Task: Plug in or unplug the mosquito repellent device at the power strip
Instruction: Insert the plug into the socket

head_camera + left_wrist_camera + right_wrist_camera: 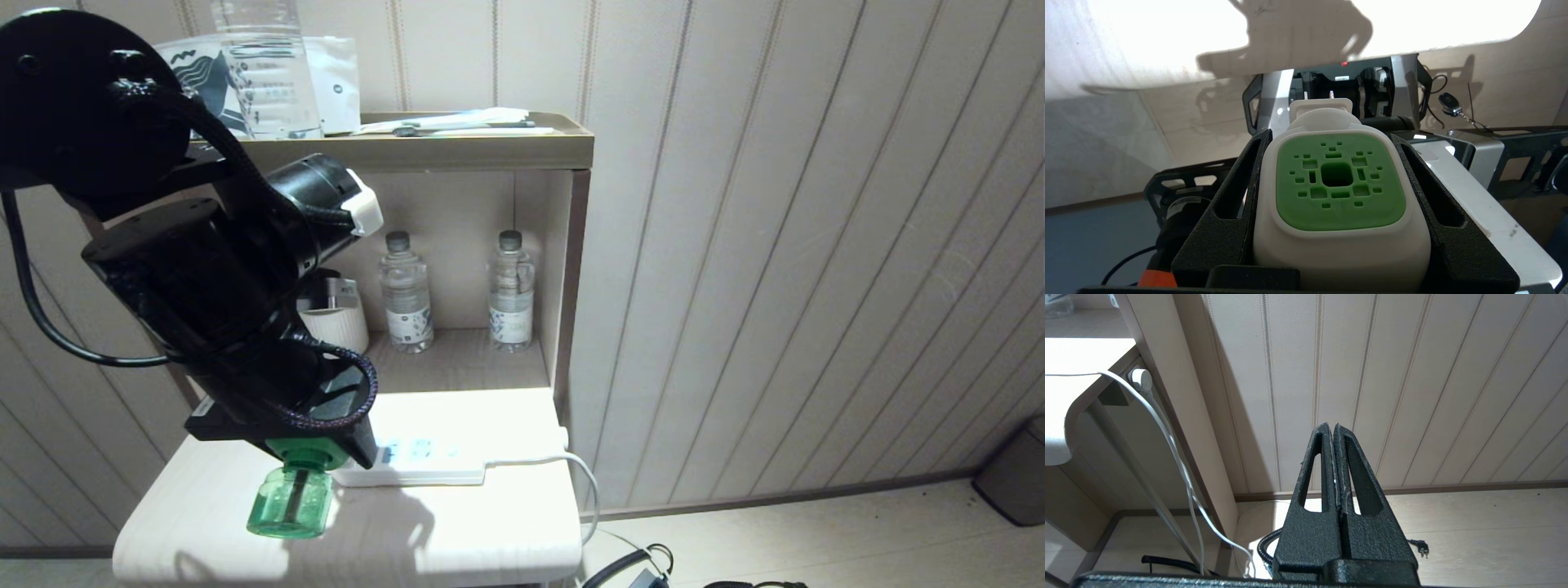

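Left end effector (1337,212) clamps mosquito repellent device (1341,192).

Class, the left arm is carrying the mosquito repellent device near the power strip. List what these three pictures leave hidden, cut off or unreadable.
- Head view: the left end of the power strip is covered by the left tool, so its free sockets cannot be counted.
- Head view: the white head of the mosquito repellent device is hidden by that tool; only the green bottle shows.
- Left wrist view: the bottle is hidden behind the device's head.
- Head view: the water bottles' labels are too small to read.
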Motion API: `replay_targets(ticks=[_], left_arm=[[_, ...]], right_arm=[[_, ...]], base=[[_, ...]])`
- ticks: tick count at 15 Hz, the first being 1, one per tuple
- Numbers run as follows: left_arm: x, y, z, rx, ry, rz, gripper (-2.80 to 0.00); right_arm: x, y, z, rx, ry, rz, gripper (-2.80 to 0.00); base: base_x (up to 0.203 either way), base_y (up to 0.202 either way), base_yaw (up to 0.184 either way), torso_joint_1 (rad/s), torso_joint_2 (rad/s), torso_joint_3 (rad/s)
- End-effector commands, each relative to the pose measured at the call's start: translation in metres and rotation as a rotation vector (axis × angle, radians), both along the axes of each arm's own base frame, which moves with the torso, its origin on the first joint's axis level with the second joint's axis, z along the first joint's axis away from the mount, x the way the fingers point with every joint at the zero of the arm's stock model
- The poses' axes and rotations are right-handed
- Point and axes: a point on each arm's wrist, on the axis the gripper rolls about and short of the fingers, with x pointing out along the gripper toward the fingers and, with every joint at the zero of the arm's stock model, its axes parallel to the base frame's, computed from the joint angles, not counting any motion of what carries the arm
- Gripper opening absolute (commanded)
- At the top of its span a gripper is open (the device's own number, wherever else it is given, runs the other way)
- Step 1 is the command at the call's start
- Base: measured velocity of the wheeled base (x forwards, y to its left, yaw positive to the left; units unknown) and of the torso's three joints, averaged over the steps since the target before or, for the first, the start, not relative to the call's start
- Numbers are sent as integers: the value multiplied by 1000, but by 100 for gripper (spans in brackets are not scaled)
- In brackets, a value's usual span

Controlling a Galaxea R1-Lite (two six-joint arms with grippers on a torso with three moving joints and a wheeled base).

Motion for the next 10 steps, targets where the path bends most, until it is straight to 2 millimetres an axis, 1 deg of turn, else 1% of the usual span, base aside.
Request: replay_targets(ticks=[1, 2, 4, 6, 7, 8, 9, 10], left_arm=[[-6, 3, 2, 1, 4, 1, -280], [-8, 1, 0, 9, 8, -11, -280], [-12, 2, -2, -2, -12, -17, -280], [-4, -2, -10, -27, -66, -18, -280], [2, -4, -17, -15, -56, -21, -280], [7, -3, -20, -9, -50, -14, -280], [16, 0, -27, 8, -28, 4, -280], [21, 5, -31, 31, 1, 5, -280]], right_arm=[[0, 0, 0, 1, 0, 1, -280], [0, 0, 0, 1, 0, 1, -280], [0, 0, 0, 1, 0, 1, -280], [0, 0, 0, -1, 0, 1, -280], [0, 0, 0, -1, 0, 1, -280], [0, 0, 0, 1, 0, 1, -280], [0, 0, 0, 0, 0, 1, -280], [0, 0, 0, -1, 0, 1, -280]], base=[[0, 0, 0, 0, 0, 0], [0, 0, 0, 0, 0, 0], [0, 0, 0, 0, 0, 0], [0, 0, 0, 0, 0, 0], [0, 0, 0, 0, 0, 0], [0, 0, 0, 0, 0, 0], [0, 0, 0, 0, 0, 0], [0, 0, 0, 0, 0, 0]])
